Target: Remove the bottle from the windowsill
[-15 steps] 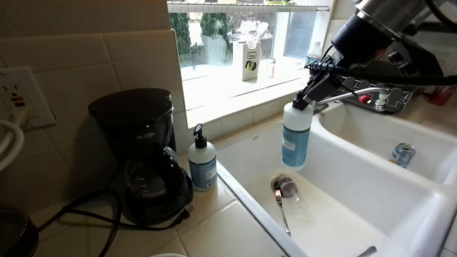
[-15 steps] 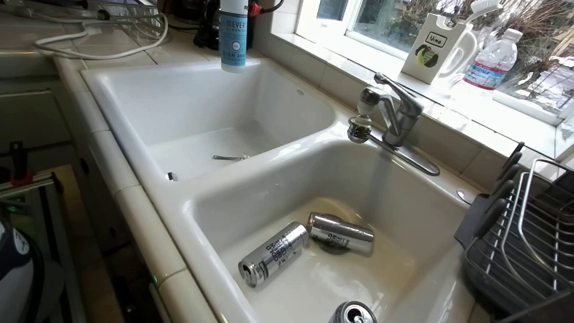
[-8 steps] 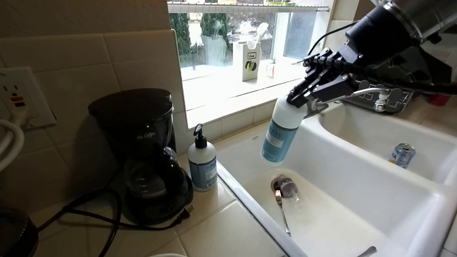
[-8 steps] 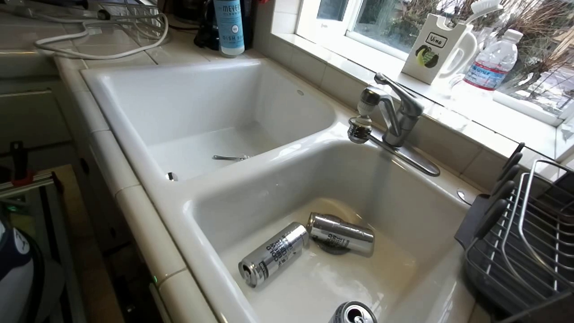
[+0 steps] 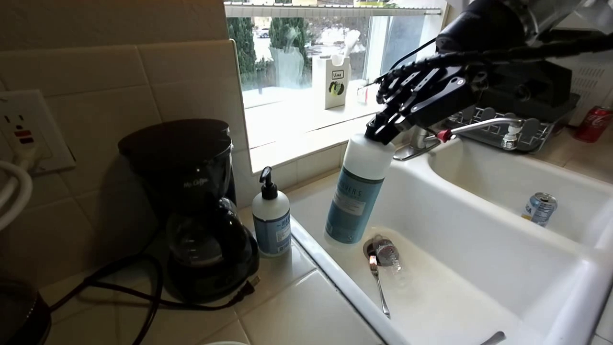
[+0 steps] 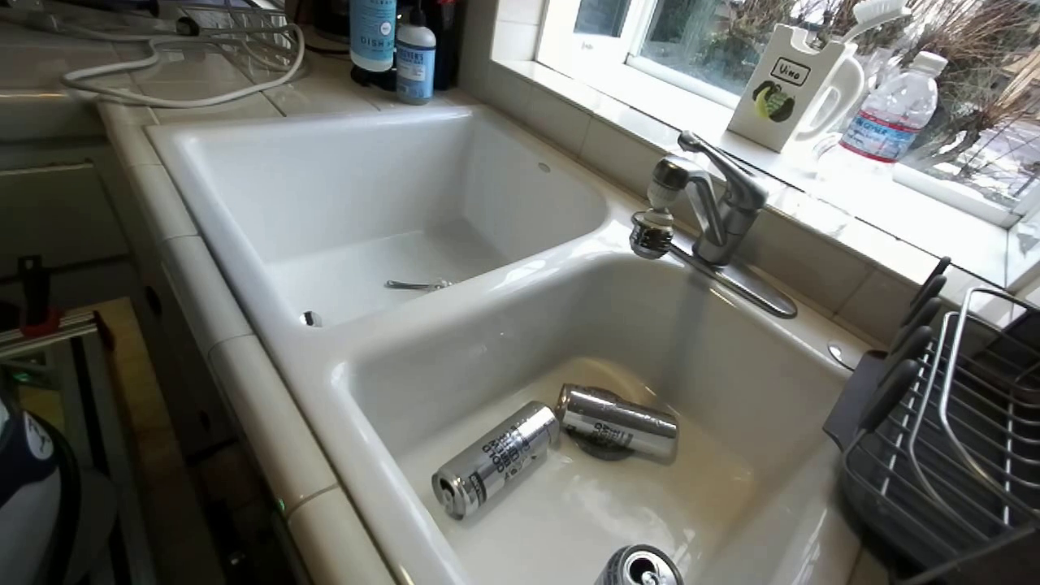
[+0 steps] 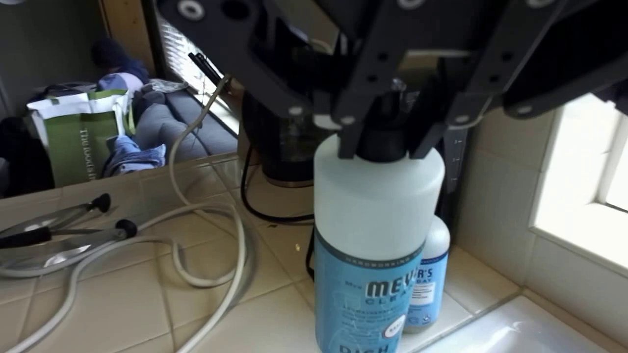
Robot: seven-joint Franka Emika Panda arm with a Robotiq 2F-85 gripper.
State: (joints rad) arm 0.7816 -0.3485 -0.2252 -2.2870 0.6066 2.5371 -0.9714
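The bottle, slim with a teal-blue lower body and white upper part, shows tilted in an exterior view (image 5: 357,196), held in the air over the sink near the counter edge. In an exterior view only its lower part (image 6: 374,36) shows at the top edge. My gripper (image 5: 381,133) is shut on its dark cap. In the wrist view the gripper (image 7: 382,149) comes in from the top, with a finger on each side of the cap; the bottle (image 7: 373,211) hangs below. The windowsill (image 5: 292,129) runs along the window behind and also shows in an exterior view (image 6: 951,236).
The black-pump soap bottle (image 5: 272,225) stands on the counter by the sink, beside the black coffee maker (image 5: 191,191). The faucet (image 6: 723,203) stands behind the sink divider. A white labelled container (image 6: 780,89) and a clear water bottle (image 6: 890,114) stand on the sill. White cable (image 7: 240,245) lies on the counter.
The gripper has carried the bottle towards the pump soap bottle and coffee maker, and the bottle has tilted. The pump bottle is now uncovered in an exterior view. The grip stays shut.
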